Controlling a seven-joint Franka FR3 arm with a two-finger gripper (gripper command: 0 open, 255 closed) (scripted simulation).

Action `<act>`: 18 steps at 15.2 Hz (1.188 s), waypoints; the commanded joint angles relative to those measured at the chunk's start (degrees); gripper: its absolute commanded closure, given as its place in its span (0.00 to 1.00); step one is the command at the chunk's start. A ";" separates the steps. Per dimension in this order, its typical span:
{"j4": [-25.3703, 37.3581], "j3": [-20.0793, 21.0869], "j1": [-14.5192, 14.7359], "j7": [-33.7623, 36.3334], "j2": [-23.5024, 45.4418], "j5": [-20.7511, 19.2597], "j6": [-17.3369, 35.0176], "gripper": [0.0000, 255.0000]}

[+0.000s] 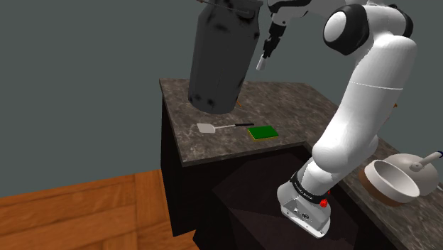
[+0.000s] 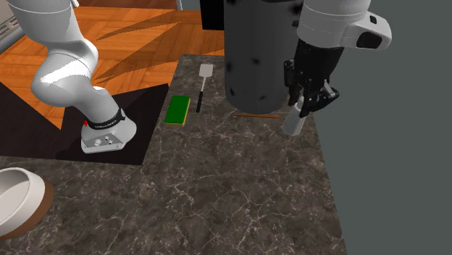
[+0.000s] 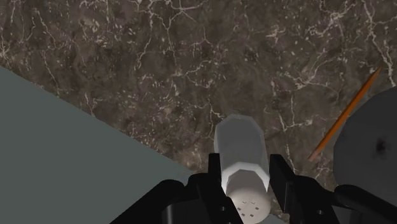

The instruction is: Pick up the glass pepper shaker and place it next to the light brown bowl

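The pepper shaker [image 3: 240, 159] is a pale grey faceted cylinder with a perforated cap. My gripper [image 3: 245, 170] is shut on it, one black finger on each side. In the shoulder view the gripper [image 1: 268, 48] holds the shaker [image 1: 261, 63] in the air above the back of the counter, close to the grey wall. The second exterior view has the shaker [image 2: 293, 122] hanging under the gripper [image 2: 302, 100] near the counter's right edge. The bowl [image 1: 392, 182], white inside with a brown outside [image 2: 16, 205], sits far off at the other end of the counter.
A tall dark cylinder [image 1: 221, 60] [image 2: 261, 51] stands right beside the gripper. A thin orange stick [image 2: 257, 115] [image 3: 343, 114] lies at its foot. A white spatula [image 1: 207, 128] and a green sponge [image 1: 264, 132] lie on the dark marble counter [image 2: 217, 188]. A grey pan [image 1: 420, 165] sits behind the bowl.
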 commanded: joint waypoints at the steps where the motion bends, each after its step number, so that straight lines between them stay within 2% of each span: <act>1: 1.84 -0.02 -0.12 0.00 0.21 0.06 -1.65 1.00; 4: 3.73 -0.05 -0.27 -0.04 0.37 0.11 -3.39 1.00; 11: -16.97 -1.67 0.72 -0.68 -16.17 -6.09 2.01 1.00; 18: -31.97 -2.52 -1.25 -1.29 -31.01 -12.41 3.43 1.00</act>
